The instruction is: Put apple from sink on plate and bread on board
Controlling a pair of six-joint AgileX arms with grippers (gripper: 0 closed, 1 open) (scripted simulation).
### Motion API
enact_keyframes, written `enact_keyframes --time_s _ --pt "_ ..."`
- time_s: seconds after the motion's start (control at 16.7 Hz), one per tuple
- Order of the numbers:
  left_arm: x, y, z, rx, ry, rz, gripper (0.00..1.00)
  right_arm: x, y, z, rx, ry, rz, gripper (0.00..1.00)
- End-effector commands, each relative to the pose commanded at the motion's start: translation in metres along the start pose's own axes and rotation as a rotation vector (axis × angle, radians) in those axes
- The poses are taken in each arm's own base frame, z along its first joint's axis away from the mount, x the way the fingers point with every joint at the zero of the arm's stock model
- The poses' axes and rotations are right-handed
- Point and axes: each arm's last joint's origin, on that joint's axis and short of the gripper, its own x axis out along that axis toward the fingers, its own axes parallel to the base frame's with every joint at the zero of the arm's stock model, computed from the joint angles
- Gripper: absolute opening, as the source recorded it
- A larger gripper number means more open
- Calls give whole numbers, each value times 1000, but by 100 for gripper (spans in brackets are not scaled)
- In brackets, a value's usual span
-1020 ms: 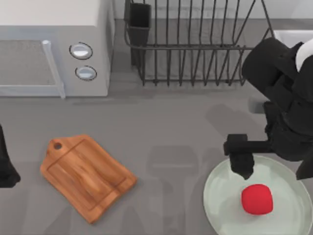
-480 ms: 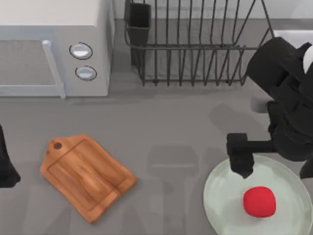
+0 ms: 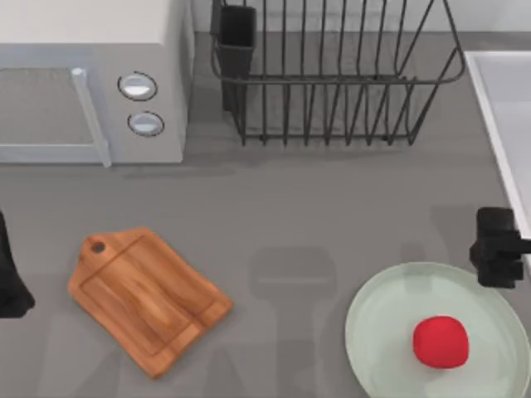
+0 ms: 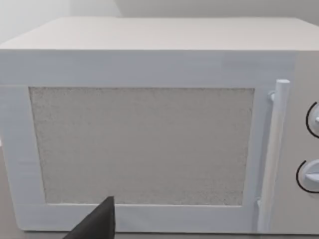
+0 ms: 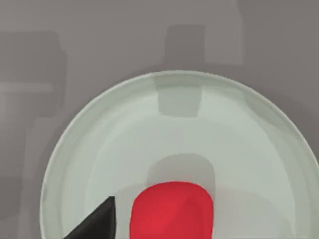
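Red apple [image 3: 440, 341] lies on the mint plate [image 3: 382, 315], near right of the worktop [image 3: 332, 207] | my right tool [image 3: 498, 247] hangs at the plate's far-right rim beside the sink [image 3: 502, 99], grip unreadable | wooden board [image 3: 148, 298] bare, near left | left arm parked at left edge, facing the microwave [image 4: 149, 129].

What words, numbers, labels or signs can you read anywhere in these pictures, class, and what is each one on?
None can be read.
Microwave: two round dials, unmarked.
Board, plate, apple, dish rack: plain, no print.
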Motion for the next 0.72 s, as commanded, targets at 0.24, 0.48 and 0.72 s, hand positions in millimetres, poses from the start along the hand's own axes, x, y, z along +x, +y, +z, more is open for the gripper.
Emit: enact_keyframes --time_s 0.24,0.48,0.72 --pt "0 0 0 0 0 0 100 -13 -39 -37 -35 -392 42 100" --pt "0 0 0 0 0 0 100 -5 -68 -73 -91 -775 -10 100" --pt "0 0 0 0 0 0 100 14 -85 -92 -143 -1016 -109 100"
